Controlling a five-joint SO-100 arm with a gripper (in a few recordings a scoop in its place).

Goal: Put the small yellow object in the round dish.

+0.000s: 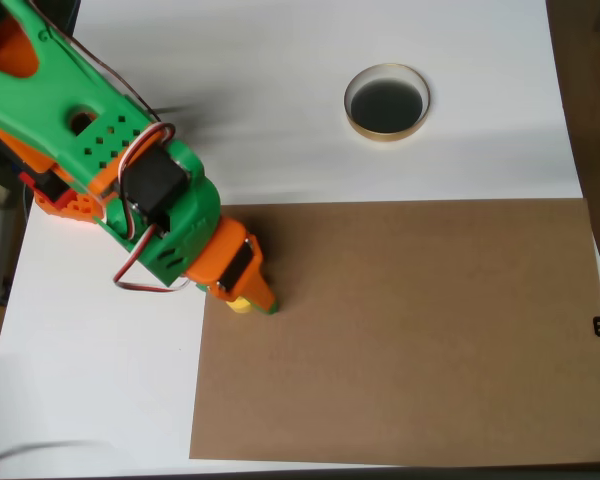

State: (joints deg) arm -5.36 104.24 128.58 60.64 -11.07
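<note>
We judge the small yellow object point(239, 305), left of centre beneath the gripper point(255, 300), light, rigid, slippery; pinch its knob. Whether the gripper is spread, we cannot tell.

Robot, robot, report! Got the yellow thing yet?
Gripper down on peg, grip unclear. Dish empty, far off. Path clear.

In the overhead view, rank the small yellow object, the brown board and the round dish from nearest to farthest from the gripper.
1. The small yellow object: right at the gripper tip, partly hidden under it.
2. The brown board: beneath the gripper tip, stretching away right; practically tied with the yellow object.
3. The round dish: farthest, upper right on the white surface.
</note>
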